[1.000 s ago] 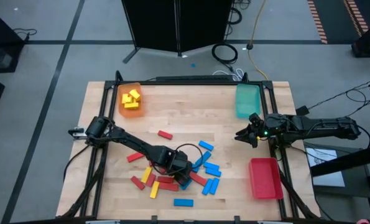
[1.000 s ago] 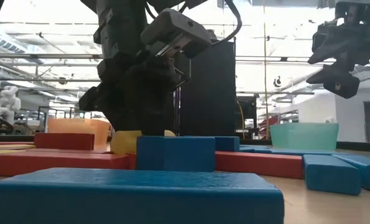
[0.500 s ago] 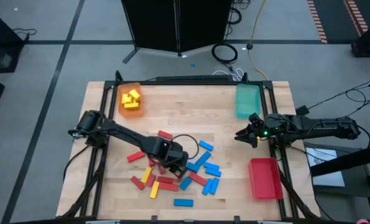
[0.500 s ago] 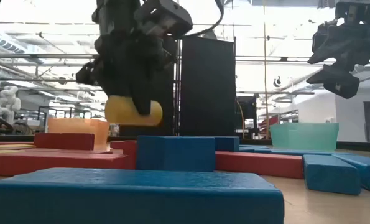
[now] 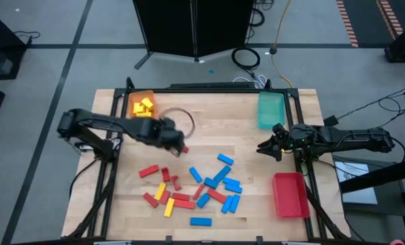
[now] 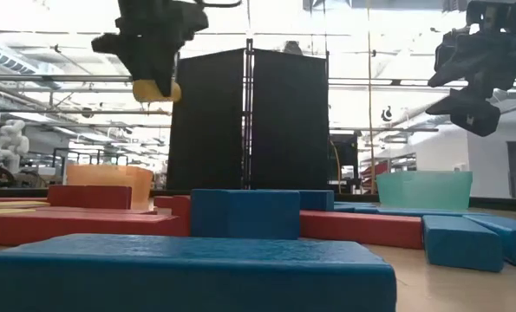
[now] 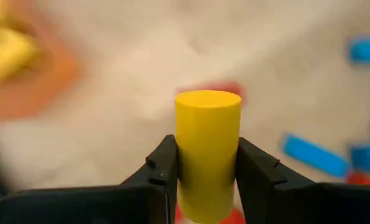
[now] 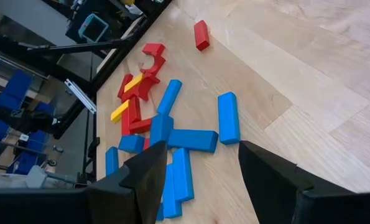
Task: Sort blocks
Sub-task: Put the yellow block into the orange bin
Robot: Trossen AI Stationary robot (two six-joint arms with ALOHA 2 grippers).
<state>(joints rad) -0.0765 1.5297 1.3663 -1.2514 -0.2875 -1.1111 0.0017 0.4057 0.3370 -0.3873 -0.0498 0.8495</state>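
Two arms are over the table. The left gripper hangs in the air between the orange tray and the pile of blocks, its fingers clamped on a yellow piece. In the left wrist view that piece looks like a short cylinder standing upright between the pads; in the low view it shows as a yellow lump under the gripper, well above the table top. The orange tray, at the far left corner, already holds several yellow blocks.

The remaining blocks lie scattered on the near middle of the table: red, yellow and blue bricks, some touching, some overlapping.

The right gripper waits at the right edge, between the teal tray and the red tray, raised off the table, with its fingers spread and nothing between them. Both these trays look bare.
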